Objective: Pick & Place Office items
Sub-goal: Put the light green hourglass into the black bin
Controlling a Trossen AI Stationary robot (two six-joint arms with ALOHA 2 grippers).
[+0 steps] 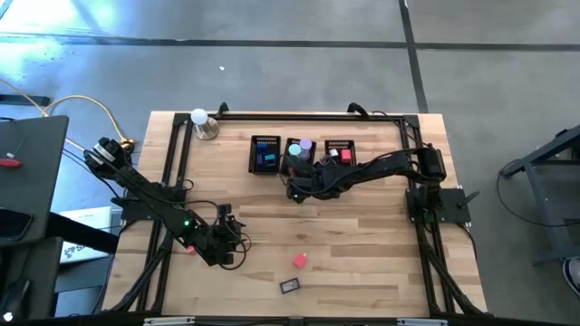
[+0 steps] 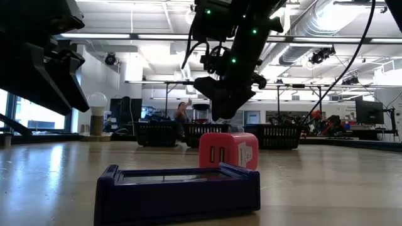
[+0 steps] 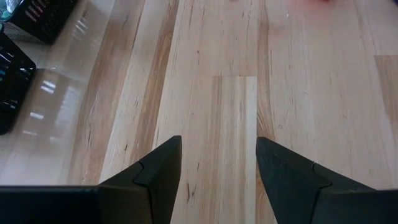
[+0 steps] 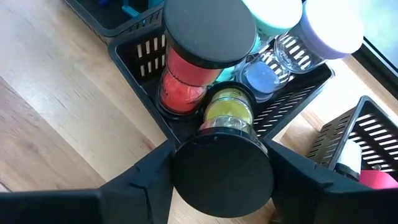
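Observation:
My right gripper hovers at the near wall of the middle mesh bin and is shut on a small clear jar with yellow contents and a black round lid. Inside that bin stand a red jar with a black lid, a blue jar, a teal-lidded one and a purple-lidded one. A pink block and a dark blue tray-like piece lie on the near table. My left gripper is open over bare wood. My right gripper pinches the jar by its black lid, one finger on each side of the lid's rim. The jar lies along the fingers, lid toward the wrist. Its yellow body points ahead, over the bin's near wall, tilted and clear of the table.
The left bin holds blue pieces and the right bin holds pink ones. A white ball on a metal base stands at the far left corner. A black frame runs round the table's edges. Bare wood stretches between the two arms.

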